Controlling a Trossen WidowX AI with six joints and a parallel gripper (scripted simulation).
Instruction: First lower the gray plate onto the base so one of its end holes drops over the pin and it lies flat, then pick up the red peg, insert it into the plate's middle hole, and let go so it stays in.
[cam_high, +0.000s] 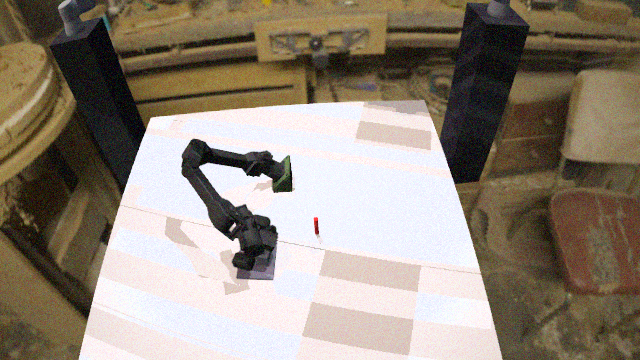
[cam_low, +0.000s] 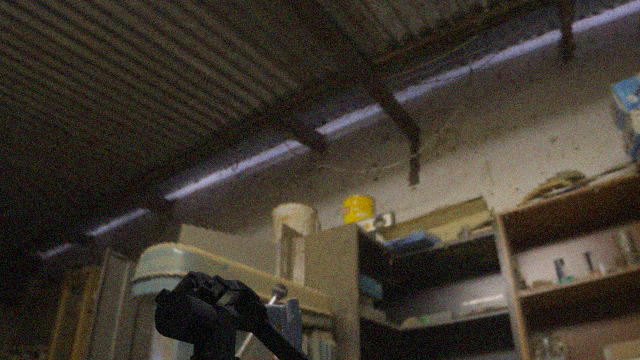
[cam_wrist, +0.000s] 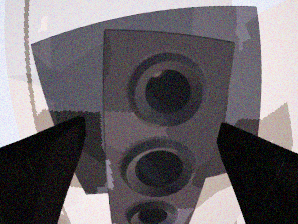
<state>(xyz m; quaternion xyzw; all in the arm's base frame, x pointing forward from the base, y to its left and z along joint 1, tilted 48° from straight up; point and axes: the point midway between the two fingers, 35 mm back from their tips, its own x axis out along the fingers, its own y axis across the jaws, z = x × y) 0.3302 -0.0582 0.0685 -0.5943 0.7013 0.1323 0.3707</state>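
Gray plate (cam_wrist: 117, 75) first, and the wrist view has it large, stretched over the darker base (cam_wrist: 245, 70) (cam_high: 265, 272) and running down out of frame. Three round holes line up along it, the lowest cut by the picture's bottom edge. Whether the pin fills the far hole, I cannot tell; it's dark in there. And the gripper (cam_wrist: 153, 128) (cam_high: 256, 242) is open! Its black fingers stand apart, one on each side of the plate, clamped on nothing.

Over to the top view: the black arm (cam_high: 210, 156) bends out from its green mount (cam_high: 283, 187) and comes back to the base, gripper right above it, hiding the plate. Out on the pale table (cam_high: 380, 205), well apart from the gripper, there's the red peg (cam_high: 316, 226).

Exterior view now: just a dark piece of the arm (cam_low: 215, 310) at the bottom, shelves (cam_low: 507, 280) behind, plate and peg out of sight.
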